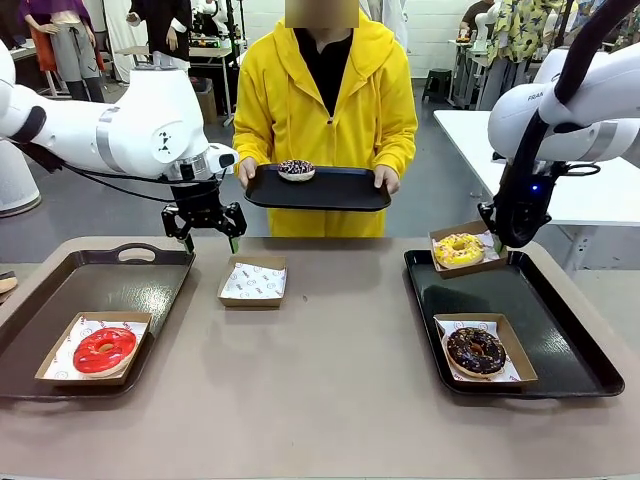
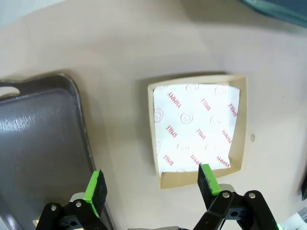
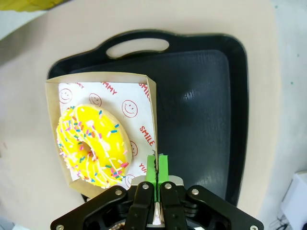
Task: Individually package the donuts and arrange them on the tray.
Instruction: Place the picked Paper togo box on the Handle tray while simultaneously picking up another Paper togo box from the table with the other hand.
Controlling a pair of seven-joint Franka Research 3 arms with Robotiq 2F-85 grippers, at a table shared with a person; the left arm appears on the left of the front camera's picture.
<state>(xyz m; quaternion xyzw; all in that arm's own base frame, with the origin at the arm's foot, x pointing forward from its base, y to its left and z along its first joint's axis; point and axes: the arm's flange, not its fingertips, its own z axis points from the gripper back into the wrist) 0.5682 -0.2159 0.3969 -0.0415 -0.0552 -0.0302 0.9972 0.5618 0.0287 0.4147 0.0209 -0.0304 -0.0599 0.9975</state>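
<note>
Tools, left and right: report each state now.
Left tool: open, holding nothing.
Right tool: closed on the wall of the box holding the yellow donut.

A tan table [image 1: 320, 400] spans the foreground; a person in yellow [image 1: 350, 110] stands behind; perhaps a stool [image 1: 437, 82] farther back.

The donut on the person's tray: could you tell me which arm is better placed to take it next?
Probably the left: the left gripper is open, above the empty box. The right gripper is shut on the yellow donut's box.
</note>
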